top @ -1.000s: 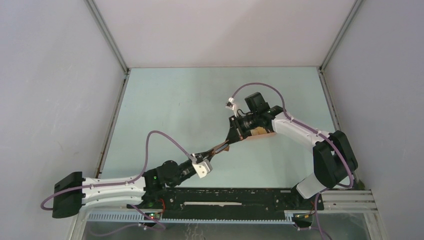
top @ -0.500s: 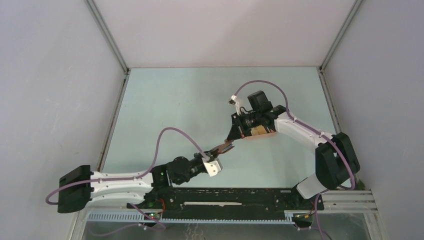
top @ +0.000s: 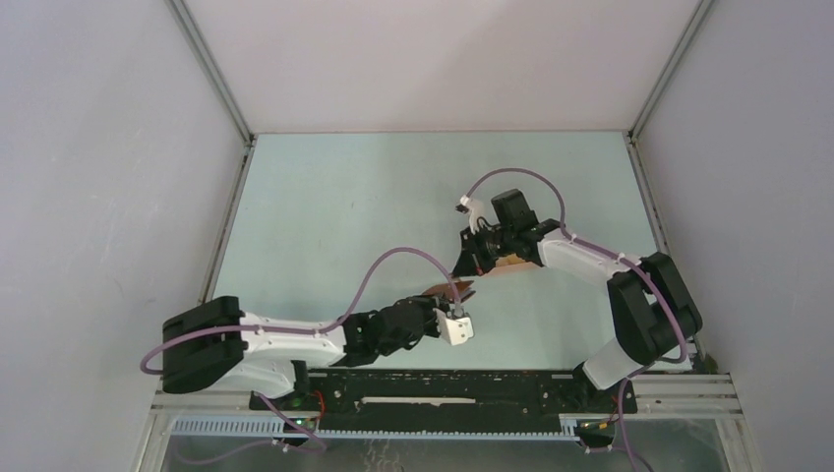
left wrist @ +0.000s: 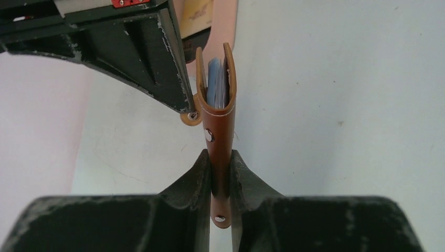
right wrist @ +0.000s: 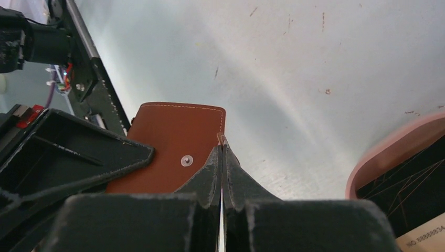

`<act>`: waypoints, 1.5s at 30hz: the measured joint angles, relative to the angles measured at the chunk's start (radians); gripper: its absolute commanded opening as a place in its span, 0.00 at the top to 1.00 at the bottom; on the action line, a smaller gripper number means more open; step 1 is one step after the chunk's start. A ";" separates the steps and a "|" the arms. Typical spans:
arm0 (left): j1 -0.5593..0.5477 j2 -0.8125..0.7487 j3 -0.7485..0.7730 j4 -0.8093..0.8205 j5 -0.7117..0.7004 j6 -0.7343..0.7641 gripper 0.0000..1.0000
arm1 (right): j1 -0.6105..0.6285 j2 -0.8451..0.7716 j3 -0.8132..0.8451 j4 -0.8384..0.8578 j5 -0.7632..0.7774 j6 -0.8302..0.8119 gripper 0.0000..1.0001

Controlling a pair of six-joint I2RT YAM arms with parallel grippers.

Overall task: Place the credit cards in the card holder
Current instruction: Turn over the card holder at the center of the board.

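Left tool (left wrist: pixel 221 170): clamped on the card holder (left wrist: pixel 219 131), gripping its lower end. From the left wrist the holder shows edge-on, folded nearly flat. It appears held clear of the tabletop (top: pixel 334 216), roughly at centre, between the two arms.

Holder's long axis: runs straight out from the left tool toward the right arm. The open edge is at the far end, and a light blue card (left wrist: pixel 215 86) sits between the leaves there.

Right tool (right wrist: pixel 221 152): fingers together, with a sliver of leather at the tips. It reads as a pinch on the snap tab (left wrist: pixel 190 116), which sticks out from the holder's side right at that fingertip. The right tool comes in across the holder's axis, against its flat brown face.

Pink tray (right wrist: pixel 391 149): just beyond the holder, under the right arm. A black card (right wrist: pixel 420 184) lies in it and a yellow card (left wrist: pixel 198 13) shows at its edge.

Judgement: the tray cards lie past the holder's far end, much nearer the right arm than the left. The mouth already faces that way. For more cards the leaves must part, and the tab pinch is the handle for that. The left tool only has to keep the spine steady.
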 measured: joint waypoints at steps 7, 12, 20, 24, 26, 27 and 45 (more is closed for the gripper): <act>-0.019 0.167 0.108 -0.089 -0.044 0.032 1.00 | 0.021 0.084 0.007 -0.026 0.023 -0.126 0.98; -0.031 0.269 0.174 -0.166 -0.085 0.042 1.00 | 0.038 0.102 0.033 -0.095 0.057 -0.200 0.89; -0.047 0.346 0.257 -0.279 -0.140 0.033 0.93 | 0.042 0.102 0.122 -0.211 0.045 -0.269 0.69; -0.061 0.370 0.292 -0.340 -0.156 0.005 0.80 | 0.019 0.101 0.151 -0.270 0.005 -0.303 0.66; -0.069 0.377 0.311 -0.378 -0.159 -0.016 0.68 | 0.003 0.100 0.161 -0.297 -0.019 -0.321 0.66; -0.072 0.381 0.319 -0.395 -0.160 -0.024 0.63 | -0.009 0.098 0.166 -0.314 -0.032 -0.330 0.66; -0.062 0.275 0.396 -0.653 -0.027 -0.361 0.12 | -0.074 0.051 0.172 -0.407 -0.080 -0.402 0.55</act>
